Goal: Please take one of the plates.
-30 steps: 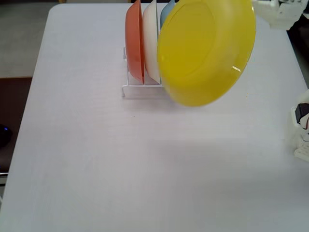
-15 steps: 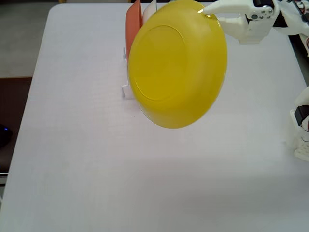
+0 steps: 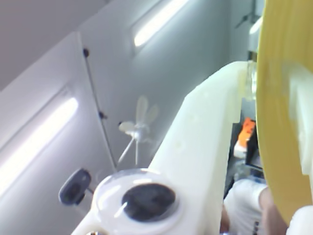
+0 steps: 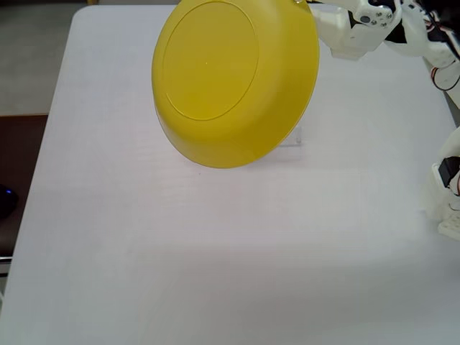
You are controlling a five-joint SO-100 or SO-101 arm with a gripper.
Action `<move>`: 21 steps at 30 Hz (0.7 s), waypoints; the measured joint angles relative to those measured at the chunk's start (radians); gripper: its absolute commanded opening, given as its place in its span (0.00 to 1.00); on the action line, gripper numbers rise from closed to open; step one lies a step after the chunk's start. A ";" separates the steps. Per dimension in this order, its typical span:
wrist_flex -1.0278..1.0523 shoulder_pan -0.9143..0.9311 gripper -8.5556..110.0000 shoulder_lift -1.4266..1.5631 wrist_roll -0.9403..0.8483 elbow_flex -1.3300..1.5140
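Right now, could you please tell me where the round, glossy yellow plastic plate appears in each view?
Fixed view: the yellow plate fills the upper middle, underside toward the camera.
Wrist view: its rim runs down the right edge.
Shared landmark: the white gripper pinching the plate's rim, beside it in the wrist view.

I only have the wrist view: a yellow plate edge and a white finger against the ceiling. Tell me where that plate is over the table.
Observer: In the fixed view the yellow plate hangs tilted over the far part of the white table, with its underside and base ring facing the camera.
Operator: Confirm the grip point.
Observer: The end effector pinches the rim at the plate's upper right, at the top edge of the picture.
Operator: Report what is behind it.
Observer: The plate hides nearly everything there. Only a corner of a rack shows by its lower right edge.
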 measured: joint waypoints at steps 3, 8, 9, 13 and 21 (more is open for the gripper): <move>-0.058 -0.009 0.07 -0.028 -0.017 0.005; -0.114 -0.020 0.07 -0.069 -0.006 0.005; -0.123 -0.023 0.07 -0.077 -0.008 0.005; -0.164 -0.025 0.07 -0.107 -0.008 0.005; -0.204 -0.025 0.07 -0.146 0.014 0.005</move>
